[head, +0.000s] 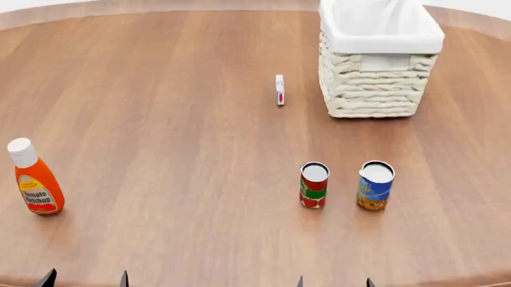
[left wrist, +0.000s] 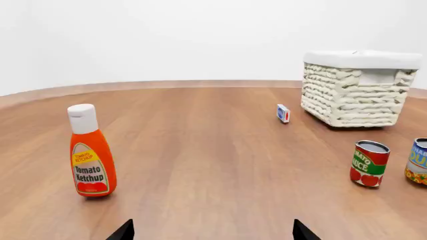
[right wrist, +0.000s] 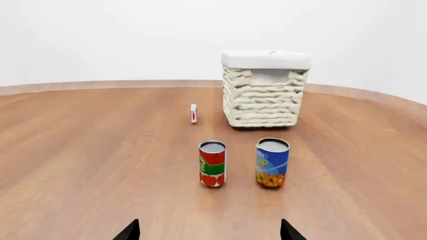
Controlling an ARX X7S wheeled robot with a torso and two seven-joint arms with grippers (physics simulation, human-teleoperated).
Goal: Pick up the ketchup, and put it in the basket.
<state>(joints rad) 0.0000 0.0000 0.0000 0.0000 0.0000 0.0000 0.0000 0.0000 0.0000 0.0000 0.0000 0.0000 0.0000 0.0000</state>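
On the round wooden table (head: 176, 137), orange-red ketchup squeeze bottle (head: 33, 177) upright at nine o'clock, cream wicker basket (head: 379, 60) at one o'clock, left gripper (head: 85, 278) and right gripper (head: 333, 281) both spread open, empty.

1. This is a bare rendered test scene, not a lived-in room: a wide round wooden table (head: 183, 119) stands before plain white walls (left wrist: 200, 35).
2. The few things on it are household groceries: a ketchup bottle (head: 33, 179), two food cans (head: 314, 185) (head: 375, 185), a small box (head: 279, 89) and a wicker basket (head: 375, 84).
3. They stand well apart, like samples laid out.
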